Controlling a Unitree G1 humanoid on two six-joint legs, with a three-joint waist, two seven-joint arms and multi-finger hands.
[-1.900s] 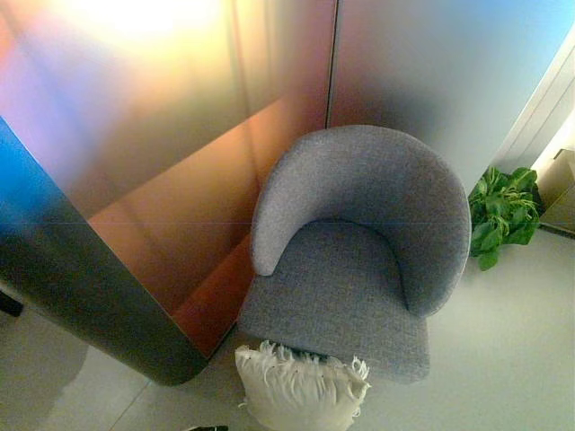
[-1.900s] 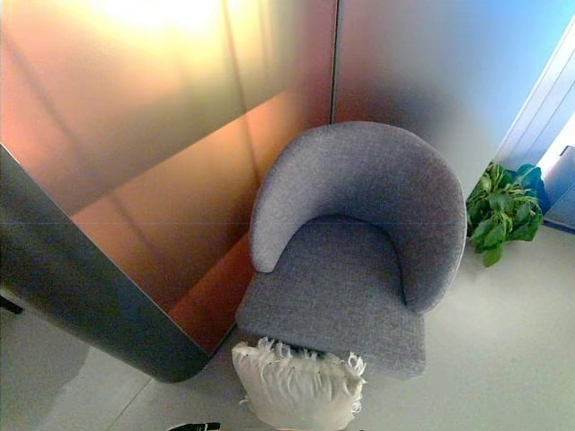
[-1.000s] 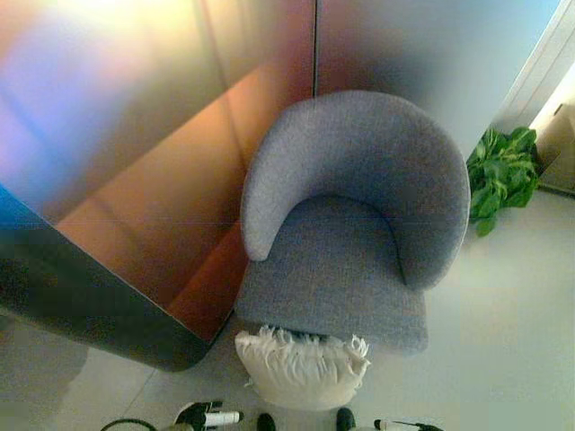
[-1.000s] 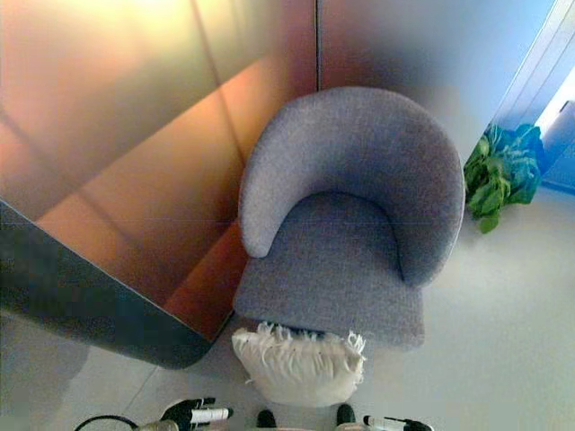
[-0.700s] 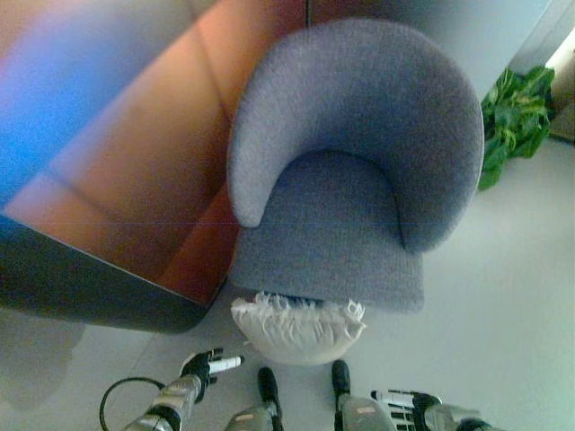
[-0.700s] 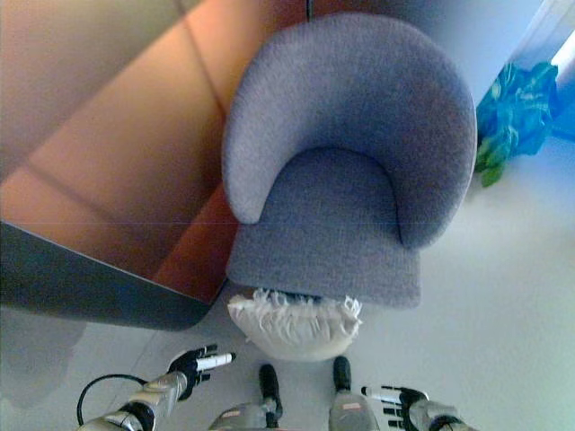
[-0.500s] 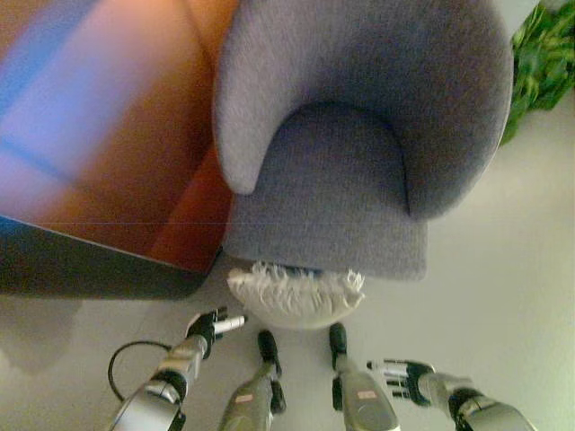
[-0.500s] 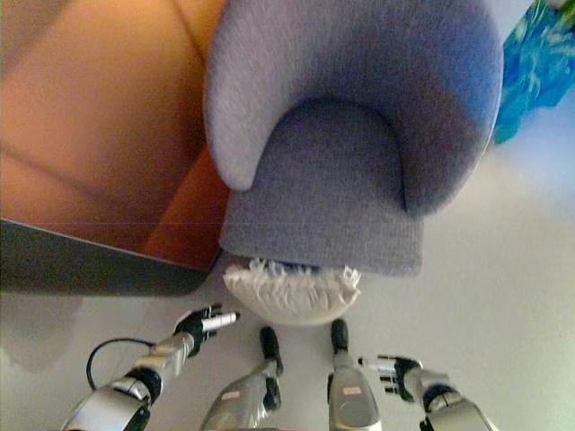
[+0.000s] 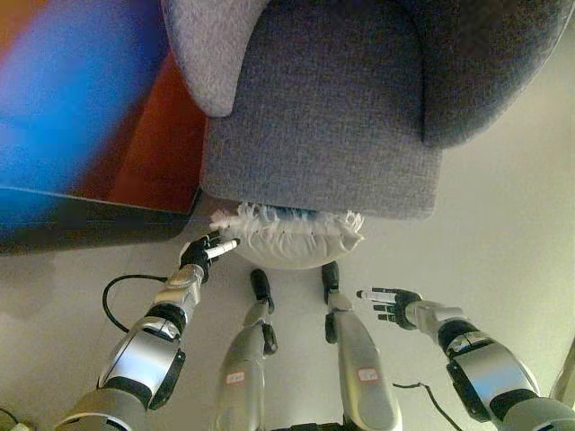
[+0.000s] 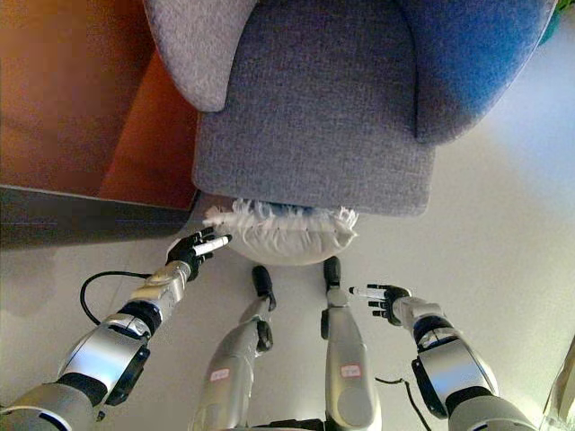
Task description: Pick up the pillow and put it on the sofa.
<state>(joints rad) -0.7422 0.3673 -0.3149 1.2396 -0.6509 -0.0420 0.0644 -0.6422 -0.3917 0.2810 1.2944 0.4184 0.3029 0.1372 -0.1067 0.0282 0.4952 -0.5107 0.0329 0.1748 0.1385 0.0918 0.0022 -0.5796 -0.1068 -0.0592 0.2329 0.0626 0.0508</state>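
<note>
I'm reaching for the pillow (image 9: 289,240), which lies on the floor (image 9: 503,233) against the front edge of the grey sofa (image 9: 323,117), partly tucked under the seat's overhang. My left hand (image 9: 203,253) is at its left end, fingers loosely extended and holding nothing; whether the tips touch the fringe I cannot tell. My right hand (image 9: 392,303) hangs apart to the lower right, fingers spread and empty. To do this well I'd bring both hands in from the 2 ends, squeeze the soft body rather than the fringe, draw it clear of the seat edge, then lift. No containers are in view; the sofa seat has nothing on it.
</note>
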